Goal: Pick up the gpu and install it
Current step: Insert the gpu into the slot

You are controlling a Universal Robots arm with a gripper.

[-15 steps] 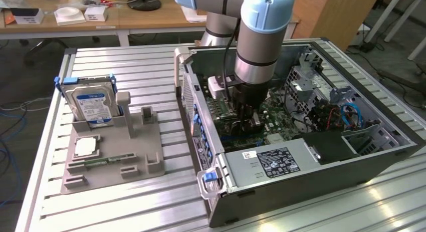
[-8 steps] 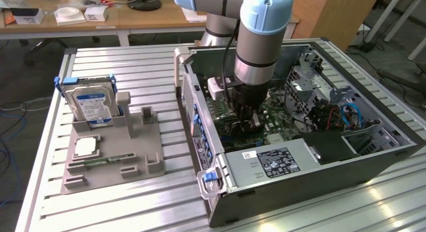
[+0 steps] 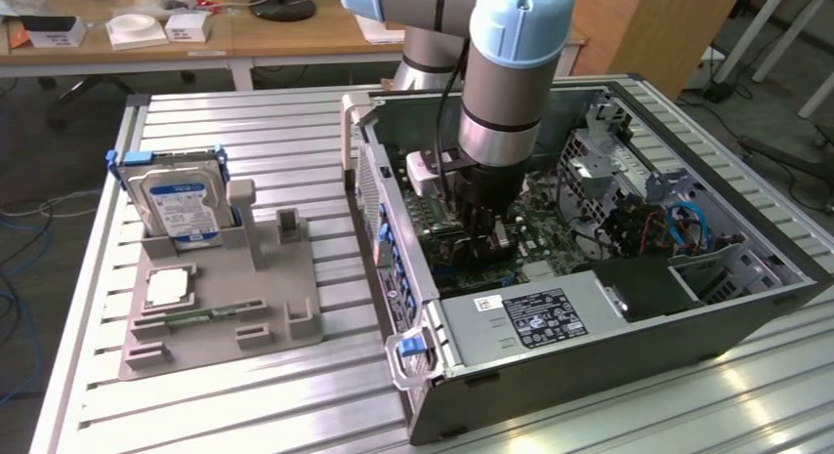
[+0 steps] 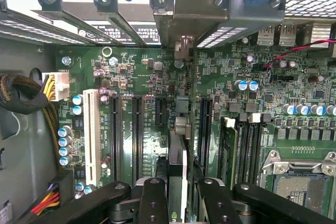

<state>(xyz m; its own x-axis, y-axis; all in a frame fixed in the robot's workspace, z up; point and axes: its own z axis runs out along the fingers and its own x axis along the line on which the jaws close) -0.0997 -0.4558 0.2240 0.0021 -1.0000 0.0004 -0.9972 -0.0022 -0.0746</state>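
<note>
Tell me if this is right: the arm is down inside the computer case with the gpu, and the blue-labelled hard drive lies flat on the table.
Nearly. The hard drive stands upright in the grey holder, as the exterior view shows. The rest holds: the gripper is inside the computer case with the gpu.

- Robotics lab: a robot arm [image 3: 502, 93] is reaching into an open computer case [image 3: 587, 239] lying on a slatted aluminium table [image 3: 234, 395].
- Wooden desks [image 3: 170, 39] are standing behind.

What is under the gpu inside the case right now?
The gpu, edge-on in the claw, stands over the green motherboard among its black slots. The card and claw cover the spot straight beneath, so seating cannot be judged.
</note>
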